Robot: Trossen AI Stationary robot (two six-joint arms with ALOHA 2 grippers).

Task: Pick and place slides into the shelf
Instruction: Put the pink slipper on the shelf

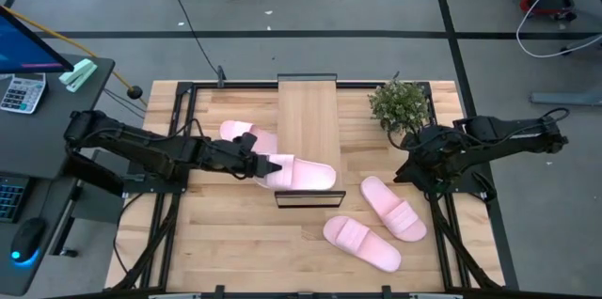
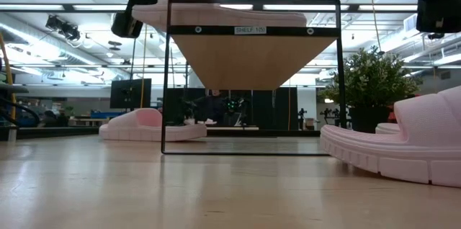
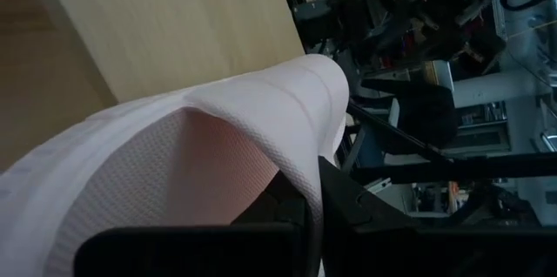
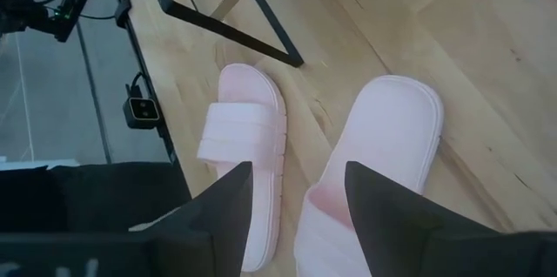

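Pink foam slide [image 1: 303, 174] clamped in left gripper [image 1: 260, 165], lying across the near end of the shelf [image 1: 307, 116] at frame centre in the high view; in the low view it sits atop the rack's pale panel. Second slide [image 1: 246, 133] on the tabletop [image 1: 235, 243] just left of the shelf. Two further slides, [image 1: 393, 207] and [image 1: 362, 242], lower right of centre, side by side. Right gripper [image 4: 291, 192] fingers apart, hovering above these two, holding nothing. Potted plant [image 1: 401, 103] upper right.
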